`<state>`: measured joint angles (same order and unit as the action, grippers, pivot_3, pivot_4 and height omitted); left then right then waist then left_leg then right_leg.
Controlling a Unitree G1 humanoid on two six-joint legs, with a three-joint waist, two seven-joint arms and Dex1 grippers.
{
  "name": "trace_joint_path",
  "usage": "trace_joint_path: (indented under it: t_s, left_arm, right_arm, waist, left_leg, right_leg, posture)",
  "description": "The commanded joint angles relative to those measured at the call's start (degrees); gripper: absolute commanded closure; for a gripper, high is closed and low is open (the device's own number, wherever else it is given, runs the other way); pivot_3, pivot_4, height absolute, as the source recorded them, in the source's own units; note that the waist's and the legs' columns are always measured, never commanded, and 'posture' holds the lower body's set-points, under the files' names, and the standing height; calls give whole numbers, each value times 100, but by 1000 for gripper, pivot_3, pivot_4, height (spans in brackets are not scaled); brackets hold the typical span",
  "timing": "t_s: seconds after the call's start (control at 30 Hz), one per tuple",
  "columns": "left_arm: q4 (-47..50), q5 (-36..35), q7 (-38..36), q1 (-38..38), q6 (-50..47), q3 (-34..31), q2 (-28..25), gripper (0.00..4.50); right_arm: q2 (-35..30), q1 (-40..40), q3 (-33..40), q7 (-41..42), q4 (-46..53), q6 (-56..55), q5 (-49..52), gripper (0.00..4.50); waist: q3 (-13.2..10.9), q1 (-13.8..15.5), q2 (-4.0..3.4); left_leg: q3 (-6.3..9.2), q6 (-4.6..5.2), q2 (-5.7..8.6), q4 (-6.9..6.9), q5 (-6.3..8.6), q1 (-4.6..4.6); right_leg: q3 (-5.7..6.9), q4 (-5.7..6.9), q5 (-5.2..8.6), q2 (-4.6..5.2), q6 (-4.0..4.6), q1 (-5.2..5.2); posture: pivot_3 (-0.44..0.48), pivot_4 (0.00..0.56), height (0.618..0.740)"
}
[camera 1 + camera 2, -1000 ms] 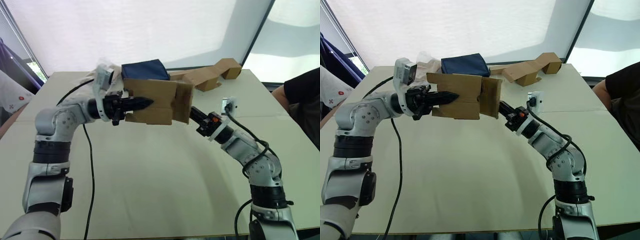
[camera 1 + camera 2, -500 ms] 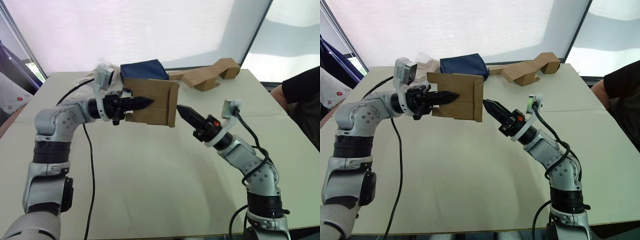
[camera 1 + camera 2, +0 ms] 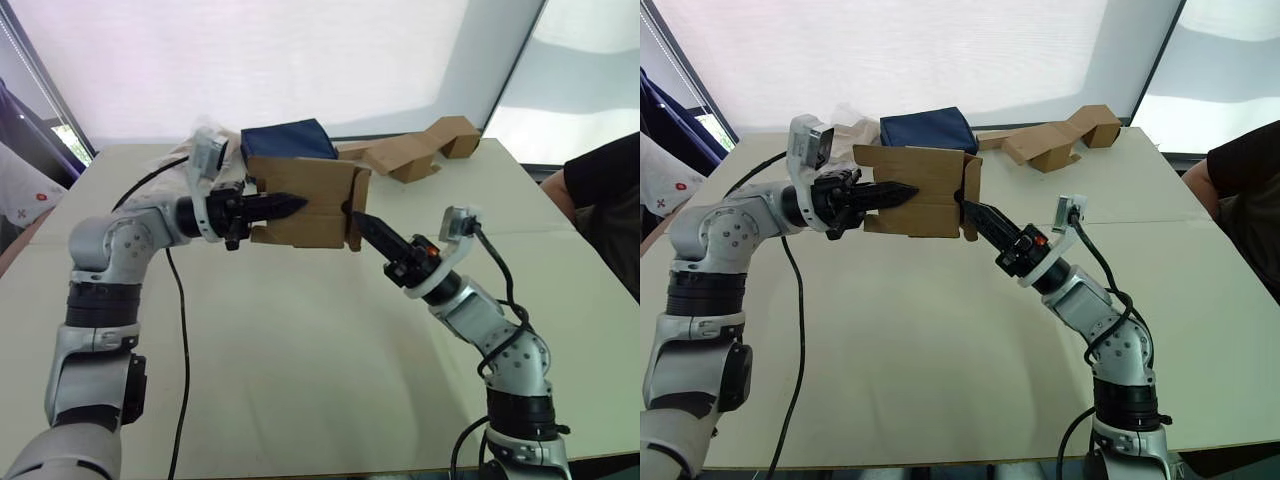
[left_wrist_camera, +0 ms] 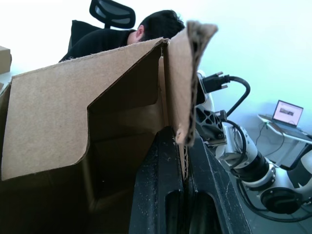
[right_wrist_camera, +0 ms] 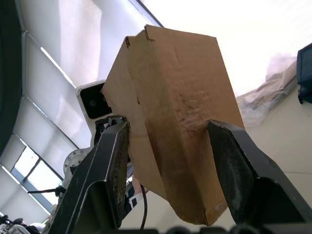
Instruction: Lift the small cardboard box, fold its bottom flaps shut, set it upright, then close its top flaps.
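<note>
The small cardboard box (image 3: pixel 305 203) is held in the air above the table (image 3: pixel 300 350), just above the centre of the frame in the head views. It lies on its side, one broad brown face turned toward the camera.

The left gripper (image 3: pixel 285 205) reaches in from the left of the frame and is clamped on the box: in the left wrist view its 2 black fingers (image 4: pixel 161 195) are pressed together on the edge of one cardboard wall, with the hollow inside of the box beside them.

The right gripper (image 3: pixel 970 208) comes up from the lower right, its tip at the right-hand end of the box, where the bottom flaps (image 3: pixel 358 205) stand partly folded. In the right wrist view its 2 fingers (image 5: pixel 112 165) are partly open with the end of the box between them; I cannot tell whether either pad touches the cardboard.

Behind the box, toward the upper middle of the frame, a navy blue pouch (image 3: pixel 290 138) lies on the table. To the upper right sits a cluster of brown cardboard pieces (image 3: pixel 420 148). A person's dark sleeve (image 3: pixel 605 185) shows at the right edge.
</note>
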<state>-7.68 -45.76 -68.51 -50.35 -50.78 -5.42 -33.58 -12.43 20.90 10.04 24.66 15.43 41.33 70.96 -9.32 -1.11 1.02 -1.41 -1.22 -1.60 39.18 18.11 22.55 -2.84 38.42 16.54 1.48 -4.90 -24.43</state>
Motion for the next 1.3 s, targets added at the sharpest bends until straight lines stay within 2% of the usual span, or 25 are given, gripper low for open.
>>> trace_joint_path:
  t_s: [0.03, 0.17, 0.27, 0.37, 1.3]
  left_arm:
    - [162, -111, -14, -35, 15, -157, -65, 4500]
    - [166, -108, -20, -33, 23, -147, -55, 4500]
    - [168, -108, -23, -34, 20, -144, -58, 4500]
    - [176, -109, -19, -33, 17, -144, -60, 4500]
    - [294, -68, 56, 77, 74, -106, -7, 4500]
  right_arm:
    - [80, 26, 120, -20, 111, -77, 165, 1880]
    - [181, 21, 161, -65, 71, -131, 238, 1880]
    - [255, 13, 194, -83, 49, -146, 297, 2659]
    - [313, 5, 221, -97, 35, -142, 390, 3729]
    - [634, 163, -32, -269, -31, -319, 91, 3729]
  waist:
    - [0, -3, 0]
    - [0, -1, 0]
    - [0, 1, 0]
    - [0, 0, 0]
    - [0, -3, 0]
  left_leg:
    - [0, 0, 0, 0, 0, 0]
    - [1, 0, 0, 0, 0, 0]
    - [1, 0, 0, 0, 0, 0]
    - [1, 0, 0, 0, 0, 0]
    - [1, 0, 0, 0, 0, 0]
  right_leg:
    - [0, 0, 0, 0, 0, 0]
    - [0, 0, 0, -1, 0, 0]
    - [0, 0, 0, 0, 0, 0]
    - [0, 0, 0, 0, 0, 0]
    - [0, 0, 0, 0, 0, 0]
  posture:
    - [0, 150, 740]
    - [0, 150, 740]
    - [0, 150, 740]
    - [0, 150, 740]
    - [0, 150, 740]
